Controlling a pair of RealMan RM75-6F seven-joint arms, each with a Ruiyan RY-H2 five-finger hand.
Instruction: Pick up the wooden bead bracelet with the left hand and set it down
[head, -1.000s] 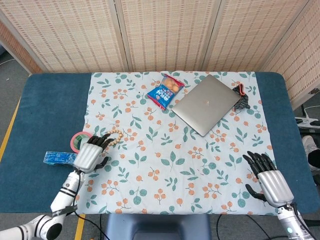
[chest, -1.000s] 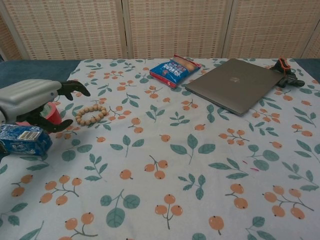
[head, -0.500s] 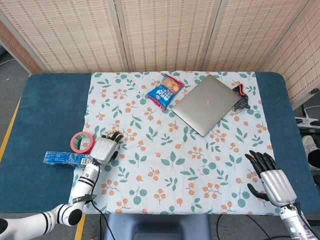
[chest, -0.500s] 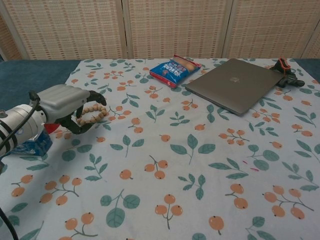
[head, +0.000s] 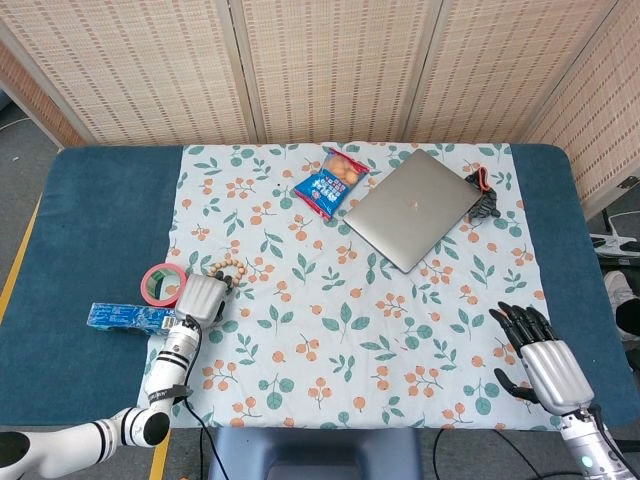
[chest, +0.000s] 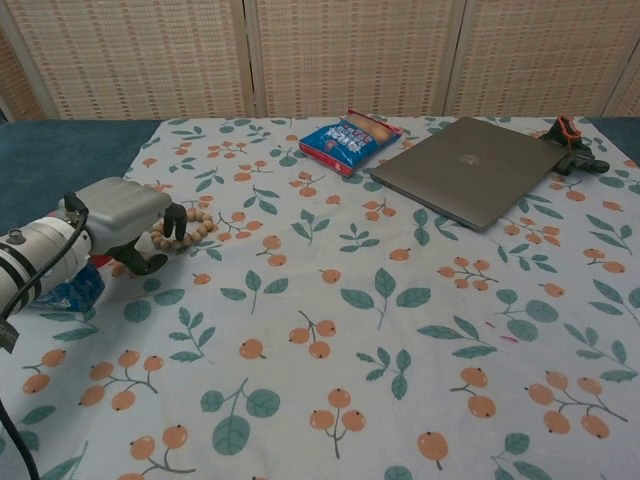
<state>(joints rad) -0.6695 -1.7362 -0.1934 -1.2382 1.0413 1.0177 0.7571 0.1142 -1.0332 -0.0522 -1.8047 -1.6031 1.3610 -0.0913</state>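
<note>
Chest view: left hand (chest: 128, 222) fingers hooked into bracelet (chest: 192, 225).

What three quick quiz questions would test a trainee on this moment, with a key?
1. True or false: the left hand has its fingers down on the wooden bead bracelet.
2. Which thing lies nearest the laptop? A) snack bag B) pink tape roll C) blue packet
3. Fill in: the right hand holds ____.

Key: 1 true; 2 A; 3 nothing, its fingers are spread above the floral cloth.
</note>
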